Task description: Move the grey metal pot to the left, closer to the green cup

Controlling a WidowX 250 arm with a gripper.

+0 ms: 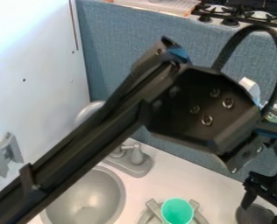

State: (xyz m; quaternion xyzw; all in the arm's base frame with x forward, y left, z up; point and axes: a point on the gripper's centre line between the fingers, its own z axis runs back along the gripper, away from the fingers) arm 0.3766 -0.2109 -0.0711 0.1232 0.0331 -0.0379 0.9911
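Camera view. Black arm (88, 142) slants from lower left of frame to upper middle, then down right. Gripper (261, 201) at lower right, beside a dark round thing (255, 215); contact unclear. It is not clenched; cannot tell whether it is released or grasping something.

Green cup (177, 211) at bottom edge, right of middle, mouth up, over a grey ring-like support (200, 217). Grey sink (114, 199) at lower left, faucet (136, 158) behind it, on a pale counter (220, 197). Blue partition (111, 39) behind; stove (240, 14) at upper right.

Step, my judgement: low positioning by the dark round thing. Any next move there calls for slow alignment and a check on grip, with room left for the cup.
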